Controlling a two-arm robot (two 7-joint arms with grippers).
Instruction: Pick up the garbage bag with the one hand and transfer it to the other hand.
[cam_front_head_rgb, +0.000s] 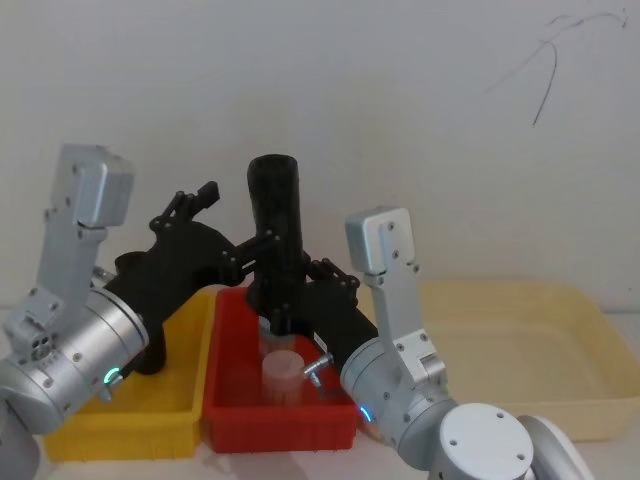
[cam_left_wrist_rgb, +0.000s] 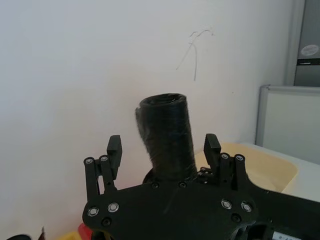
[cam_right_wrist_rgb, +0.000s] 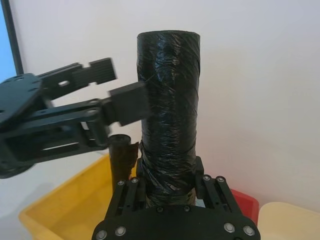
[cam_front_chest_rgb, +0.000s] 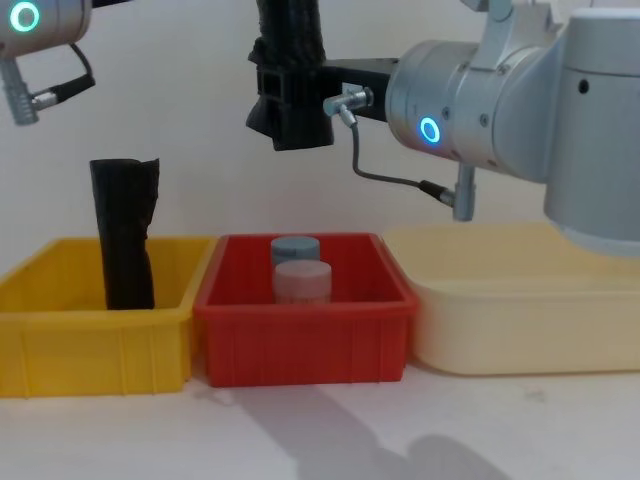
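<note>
Upright garbage bag (cam_front_head_rgb: 274, 200) clamped at its base by the right hand (cam_right_wrist_rgb: 170, 176); left hand (cam_left_wrist_rgb: 163, 148) spread apart around it.

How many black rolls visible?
2. The garbage bag, clamped in the right gripper over the red bin, left gripper open around it; a slimmer roll in the yellow bin. Bins could hide more.

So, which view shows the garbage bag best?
The right wrist view: the garbage bag stands upright at full length, its lower end in the right claw. The head view shows it farther off above the red bin, the left wrist view its upper part, the chest view its lower part.
</note>
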